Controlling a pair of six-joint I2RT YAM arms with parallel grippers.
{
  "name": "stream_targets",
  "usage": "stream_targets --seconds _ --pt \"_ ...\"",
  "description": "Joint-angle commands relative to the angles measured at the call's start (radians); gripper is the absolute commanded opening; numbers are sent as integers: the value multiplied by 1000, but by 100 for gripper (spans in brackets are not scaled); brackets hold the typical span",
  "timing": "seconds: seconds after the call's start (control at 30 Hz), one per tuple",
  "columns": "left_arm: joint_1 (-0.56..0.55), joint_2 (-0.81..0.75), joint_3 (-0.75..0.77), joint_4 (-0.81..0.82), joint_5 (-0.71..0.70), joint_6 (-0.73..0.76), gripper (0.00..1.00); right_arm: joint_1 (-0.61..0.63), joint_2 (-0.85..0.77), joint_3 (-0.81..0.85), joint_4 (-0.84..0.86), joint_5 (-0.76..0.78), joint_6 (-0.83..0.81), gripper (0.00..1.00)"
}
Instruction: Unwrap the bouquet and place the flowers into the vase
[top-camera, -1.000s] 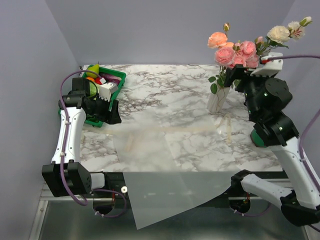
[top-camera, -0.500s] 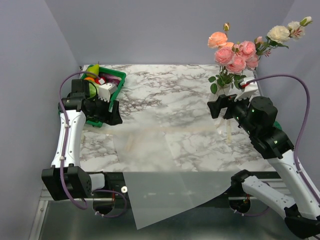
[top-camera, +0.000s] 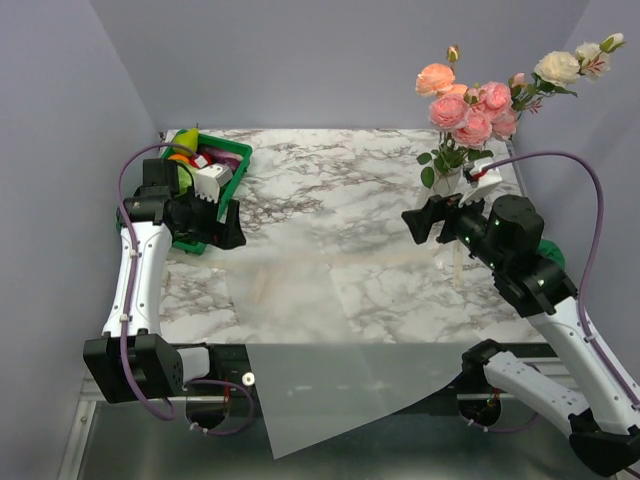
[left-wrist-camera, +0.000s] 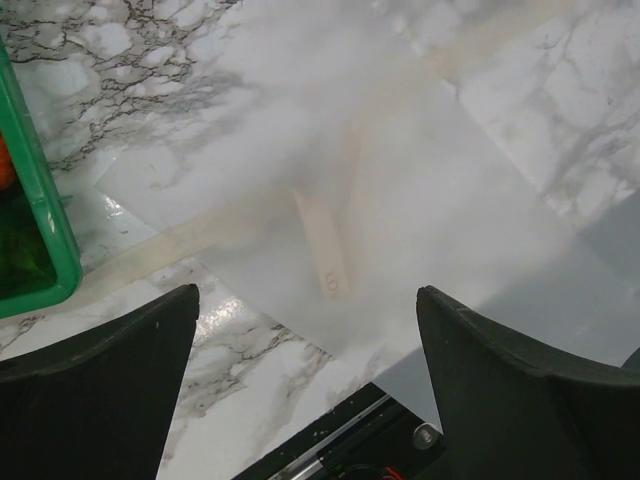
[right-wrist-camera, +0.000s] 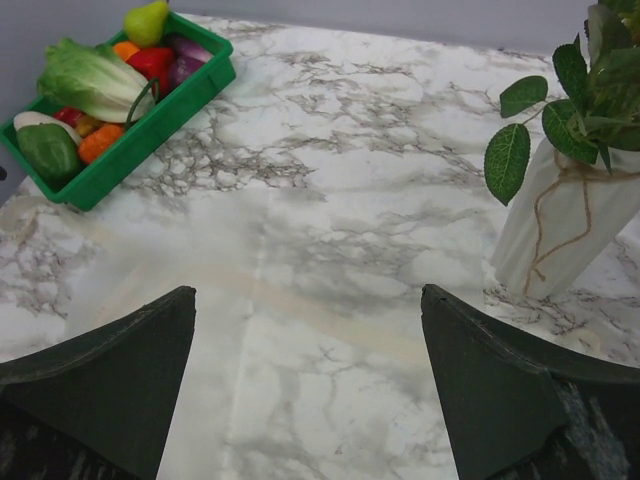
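vase (top-camera: 447, 181) at right edge, flowers (right-wrist-camera: 575, 75) cropped (wrist view)

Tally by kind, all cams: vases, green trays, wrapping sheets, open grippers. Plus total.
vase: 1
green tray: 1
wrapping sheet: 1
open grippers: 2 (left gripper, right gripper)
Total: 5

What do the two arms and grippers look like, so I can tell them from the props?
The left arm and right arm have white link shells, black joints and black bases. A purple cable loops along each. The left gripper and right gripper are black, each with two broad wedge-shaped fingers. The right arm partly hides a green object on the table.
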Motion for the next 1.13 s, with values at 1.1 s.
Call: stream_targets --seconds 1.1 --pt "11 -87 -64 154 -114 -98 99 4 48 -109 56 -55 68 100"
